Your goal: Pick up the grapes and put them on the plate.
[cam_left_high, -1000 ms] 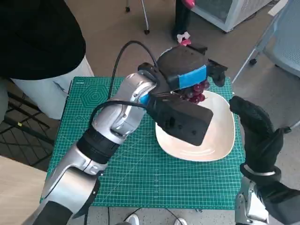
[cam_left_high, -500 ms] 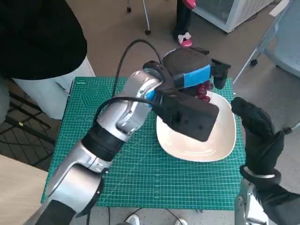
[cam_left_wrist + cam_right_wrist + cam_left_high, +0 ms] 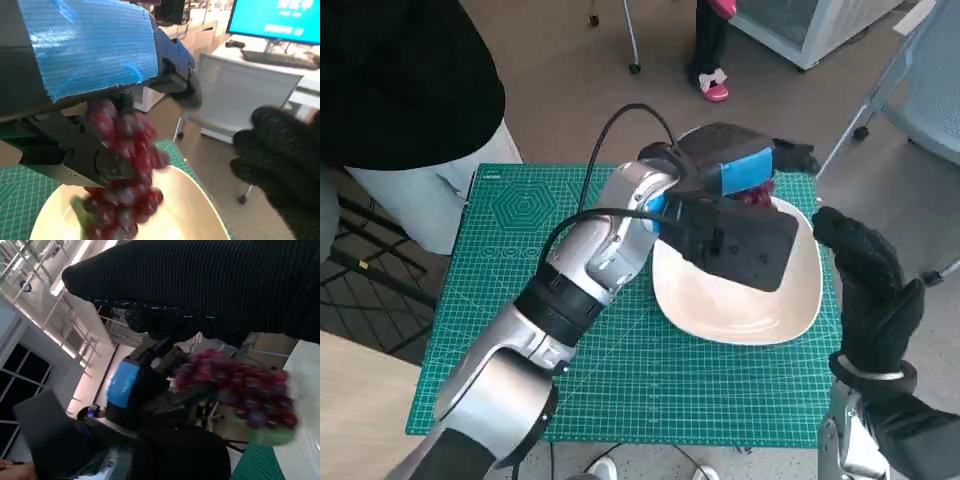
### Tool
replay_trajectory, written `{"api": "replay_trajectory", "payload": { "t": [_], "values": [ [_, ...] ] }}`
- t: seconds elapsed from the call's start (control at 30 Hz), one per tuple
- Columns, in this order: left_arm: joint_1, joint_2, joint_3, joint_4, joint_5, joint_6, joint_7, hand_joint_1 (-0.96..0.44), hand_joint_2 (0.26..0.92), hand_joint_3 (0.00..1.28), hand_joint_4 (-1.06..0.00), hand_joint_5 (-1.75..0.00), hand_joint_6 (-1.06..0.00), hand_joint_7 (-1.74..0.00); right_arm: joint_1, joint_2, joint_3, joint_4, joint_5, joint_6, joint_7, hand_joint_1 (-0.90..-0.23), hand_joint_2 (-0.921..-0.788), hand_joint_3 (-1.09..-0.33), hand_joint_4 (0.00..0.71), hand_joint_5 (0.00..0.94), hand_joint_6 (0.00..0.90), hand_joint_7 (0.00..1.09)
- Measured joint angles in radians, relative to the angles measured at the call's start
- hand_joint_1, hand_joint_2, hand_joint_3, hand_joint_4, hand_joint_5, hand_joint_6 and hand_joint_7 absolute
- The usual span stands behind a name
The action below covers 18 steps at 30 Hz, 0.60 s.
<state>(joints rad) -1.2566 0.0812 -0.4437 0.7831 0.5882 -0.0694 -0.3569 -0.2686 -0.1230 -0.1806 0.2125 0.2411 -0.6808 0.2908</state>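
Observation:
A bunch of dark red grapes [image 3: 756, 197] hangs under my left hand [image 3: 732, 160] above the far rim of the white plate [image 3: 750, 300]. In the left wrist view the grapes [image 3: 125, 165] are blurred; their top sits under the taped palm and their lower end, with a green stem, reaches the plate [image 3: 192, 210]. My left hand holds the bunch. My right hand [image 3: 868, 285], in its black glove, stays raised beside the plate's right edge, fingers apart and holding nothing. From the right wrist view, the grapes [image 3: 235, 390] hang below the left hand [image 3: 150, 382].
The plate lies on a green cutting mat [image 3: 520, 260] that covers the small table. A person in black and white [image 3: 400, 110] stands at the table's left. Chair legs [image 3: 860, 120] and someone's shoe [image 3: 712, 85] are on the floor beyond.
My left hand has carried the grapes a little farther right and back over the plate's far rim, and the bunch sits lower toward the plate. The right hand has hardly moved.

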Motion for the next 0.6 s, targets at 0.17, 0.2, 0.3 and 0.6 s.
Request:
{"api": "replay_trajectory", "payload": {
  "t": [0.17,0.2,0.3,0.6],
  "values": [
    [-0.008,0.008,-0.009,0.020,0.004,-0.015,0.006,-0.59,0.920,0.07,-0.05,-0.01,-0.20,0.00,0.000,0.001,0.003,0.000,0.000,0.000,0.000,-0.641,-0.921,-0.800,0.382,0.000,0.154,0.13],
    [-0.009,0.011,-0.010,0.021,0.004,-0.016,0.005,-0.60,0.920,0.08,-0.05,-0.01,-0.20,0.00,-0.001,0.001,0.004,0.001,0.001,0.000,0.000,-0.641,-0.921,-0.801,0.381,0.000,0.154,0.13],
    [-0.011,0.024,-0.009,0.022,0.000,-0.019,0.000,-0.63,0.921,0.09,-0.05,-0.01,-0.20,0.00,-0.003,0.002,0.005,0.005,0.004,0.000,0.001,-0.640,-0.921,-0.804,0.380,0.000,0.155,0.12],
    [0.046,0.103,0.051,-0.010,-0.053,-0.078,0.013,-0.61,0.921,0.10,-0.08,-0.01,-0.26,-0.03,-0.017,-0.002,0.005,0.013,0.034,0.000,0.017,-0.640,-0.921,-0.806,0.382,0.001,0.155,0.12]
  ]
}}
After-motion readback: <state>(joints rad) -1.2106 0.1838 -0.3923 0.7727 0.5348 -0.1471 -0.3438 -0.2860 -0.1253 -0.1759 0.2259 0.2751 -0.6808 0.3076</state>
